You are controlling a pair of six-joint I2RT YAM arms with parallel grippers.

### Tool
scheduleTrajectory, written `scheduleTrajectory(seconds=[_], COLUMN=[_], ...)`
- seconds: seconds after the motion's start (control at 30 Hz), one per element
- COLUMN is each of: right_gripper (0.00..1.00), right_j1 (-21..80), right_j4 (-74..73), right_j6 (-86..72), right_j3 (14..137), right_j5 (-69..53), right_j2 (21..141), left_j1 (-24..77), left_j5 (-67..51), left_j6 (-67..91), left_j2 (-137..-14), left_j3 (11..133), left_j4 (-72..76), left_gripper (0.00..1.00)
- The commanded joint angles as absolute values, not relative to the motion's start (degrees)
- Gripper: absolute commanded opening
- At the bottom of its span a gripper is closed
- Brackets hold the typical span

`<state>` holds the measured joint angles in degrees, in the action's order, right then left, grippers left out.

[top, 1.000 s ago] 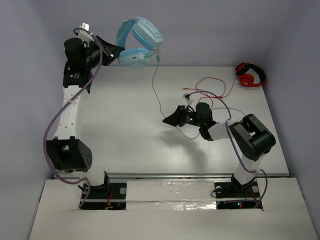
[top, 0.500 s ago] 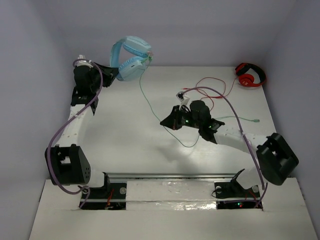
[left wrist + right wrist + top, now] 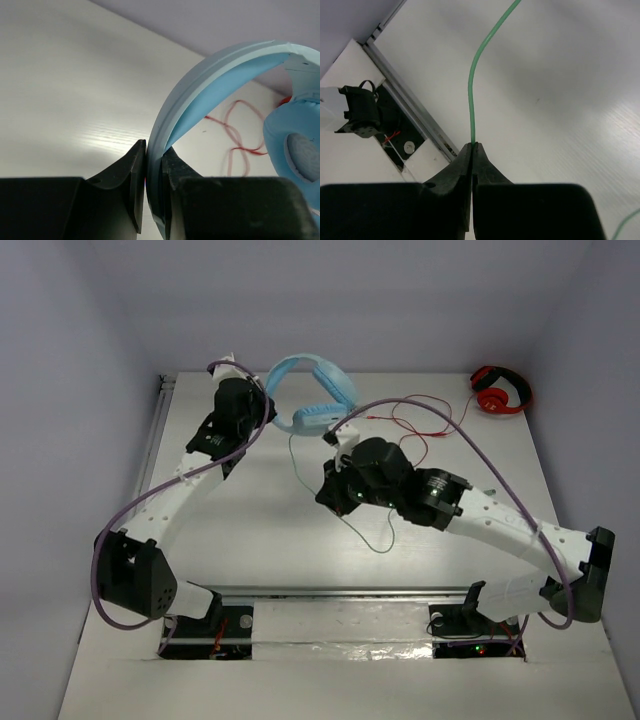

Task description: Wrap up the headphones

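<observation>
Top external view: a white worktop (image 3: 250, 530) boxed by pale grey walls (image 3: 60, 360). Over its far edge, the left pincer (image 3: 153, 150) clamps the headband of the headphones (image 3: 320, 390), arch running left-right, cups rightward. The right pincer (image 3: 472, 149) pinches their green cable (image 3: 298, 462).

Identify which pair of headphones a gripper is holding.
The light blue headphones, clamped in the left gripper; the small red headphones lie untouched at the far right corner.
</observation>
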<state>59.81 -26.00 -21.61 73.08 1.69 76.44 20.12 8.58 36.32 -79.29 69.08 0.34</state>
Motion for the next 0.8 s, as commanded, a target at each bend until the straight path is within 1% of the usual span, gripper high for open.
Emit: scheduleTrajectory(seconds=[0.0,0.17,0.23,0.33,0.47,0.57,0.77], right_gripper=[0.0,0.0,0.0,0.0,0.0,0.0,0.0], right_j1=[59.68,59.68,59.68,59.68,59.68,58.89,57.13], right_j4=[-37.77,-41.48,-42.8,-44.03,-46.4,-47.37,-46.85], right_j6=[-16.8,-13.36,-11.96,-10.55,-9.67,-9.14,-8.88], right_j3=[80.58,87.35,89.99,91.84,93.25,92.99,91.5], right_j5=[7.38,10.63,12.12,14.93,20.38,23.63,26.36], right_j2=[74.79,78.48,79.98,81.12,81.56,81.04,79.1], left_j1=[21.97,26.7,27.5,27.51,27.51,27.51,27.51], left_j5=[15.81,12.31,10.55,7.12,3.96,-1.74,-5.62], left_j6=[27.61,21.9,18.91,16.53,13.99,9.95,6.68], left_j2=[-78.22,-78.75,-79.45,-78.67,-75.77,-75.24,-70.75], left_j3=[69.97,70.75,72.07,71.19,68.91,69.17,64.96], left_j4=[0.09,-6.76,-11.22,-13.61,-14.32,-18.27,-18.98], left_gripper=[0.0,0.0,0.0,0.0,0.0,0.0,0.0])
